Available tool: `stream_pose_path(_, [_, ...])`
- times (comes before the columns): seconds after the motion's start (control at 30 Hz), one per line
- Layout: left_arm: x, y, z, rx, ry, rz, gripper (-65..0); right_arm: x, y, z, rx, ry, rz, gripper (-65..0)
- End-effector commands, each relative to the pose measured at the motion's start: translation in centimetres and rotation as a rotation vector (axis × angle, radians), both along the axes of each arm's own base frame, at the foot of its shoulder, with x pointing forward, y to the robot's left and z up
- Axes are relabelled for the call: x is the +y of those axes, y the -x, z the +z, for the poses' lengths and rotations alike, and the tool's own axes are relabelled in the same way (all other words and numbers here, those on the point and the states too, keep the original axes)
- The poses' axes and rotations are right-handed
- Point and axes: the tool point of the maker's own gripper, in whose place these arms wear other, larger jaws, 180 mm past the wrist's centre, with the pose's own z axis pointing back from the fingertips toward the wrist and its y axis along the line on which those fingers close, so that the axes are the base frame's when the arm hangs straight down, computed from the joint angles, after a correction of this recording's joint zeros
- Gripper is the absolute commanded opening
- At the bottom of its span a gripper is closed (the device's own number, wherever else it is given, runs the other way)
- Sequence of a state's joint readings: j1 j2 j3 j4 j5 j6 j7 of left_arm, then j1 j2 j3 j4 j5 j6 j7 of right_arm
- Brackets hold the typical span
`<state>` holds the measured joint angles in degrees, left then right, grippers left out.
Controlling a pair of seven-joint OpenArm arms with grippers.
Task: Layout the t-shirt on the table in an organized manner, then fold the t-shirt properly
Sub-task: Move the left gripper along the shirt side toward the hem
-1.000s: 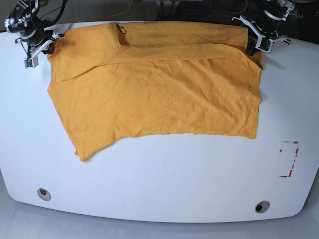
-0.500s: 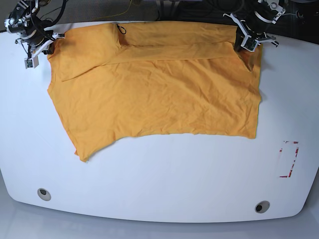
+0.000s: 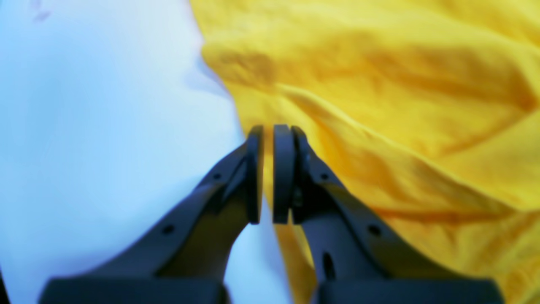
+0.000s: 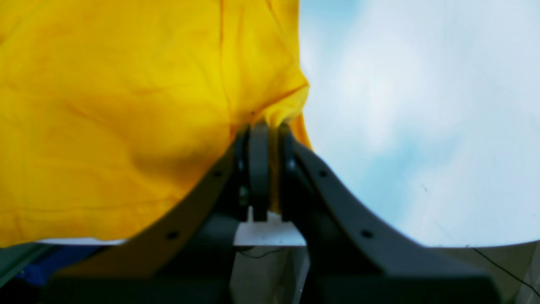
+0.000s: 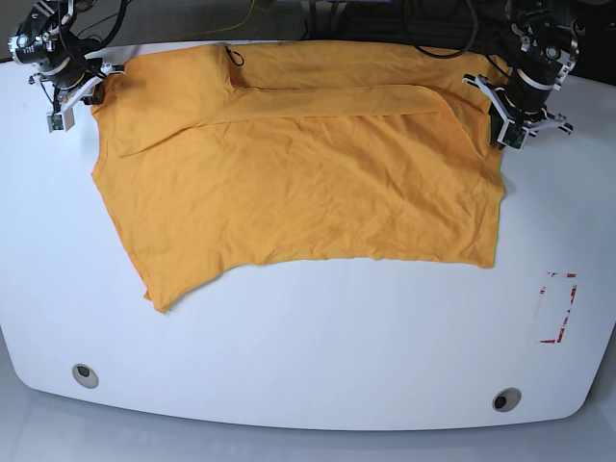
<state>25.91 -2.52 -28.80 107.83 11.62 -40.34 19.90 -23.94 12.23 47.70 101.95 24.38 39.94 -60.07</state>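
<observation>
Broadly, the job sits at its spreading stage. One plain orange-yellow short-sleeved cotton t-shirt (image 5: 298, 173) lies wrinkled across the far half of the glossy white tabletop (image 5: 308, 356), with a long strip along its far edge doubled over and one lower corner trailing toward the near side. I judge the layout unfinished and no proper fold begun: the doubled strip needs opening out and the outline squaring before folding.

Two arms work the far corners. The right gripper (image 4: 270, 131) has its jaws clenched on a pinch of the shirt's edge, fabric bunching between them. The left gripper (image 3: 268, 133) has its jaws pressed together right at the shirt's border, but whether cloth is caught in them I cannot tell.

On the bare tabletop I count two round grey grommets (image 5: 85, 374) near the front edge and one small red tape outline (image 5: 558, 308).
</observation>
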Motion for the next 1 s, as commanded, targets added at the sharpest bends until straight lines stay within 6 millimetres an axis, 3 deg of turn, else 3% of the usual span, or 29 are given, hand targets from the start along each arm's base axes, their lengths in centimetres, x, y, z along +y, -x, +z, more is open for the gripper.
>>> stream_pose_path(0.0, [1.5,-1.7,1.7,-0.038,-0.049,0.005,-62.9,-0.7,-0.6,1.1,-0.034,0.026,0.01,-65.0])
stream_pose_path(0.23, [3.4,-3.3,3.2,-0.052,-0.117,0.005,-62.9,-0.8,-0.6,1.1,-0.034,0.027,0.009,-65.0])
stream_pose_path(0.67, [4.2,-6.5,6.7,-0.17,-0.137,0.029,-62.4,-0.8,-0.9,1.3,-0.042,0.029,0.009,-64.7])
stream_pose_path(0.77, [4.2,-6.8,7.0,-0.179,-0.138,0.027,-57.9,-0.9,-0.9,1.4,-0.043,0.031,0.008,-57.6])
stream_pose_path(0.97, [4.1,-6.7,6.4,-0.166,-0.122,0.033,-33.6,-1.0,-0.7,1.3,-0.038,0.034,0.006,-32.2])
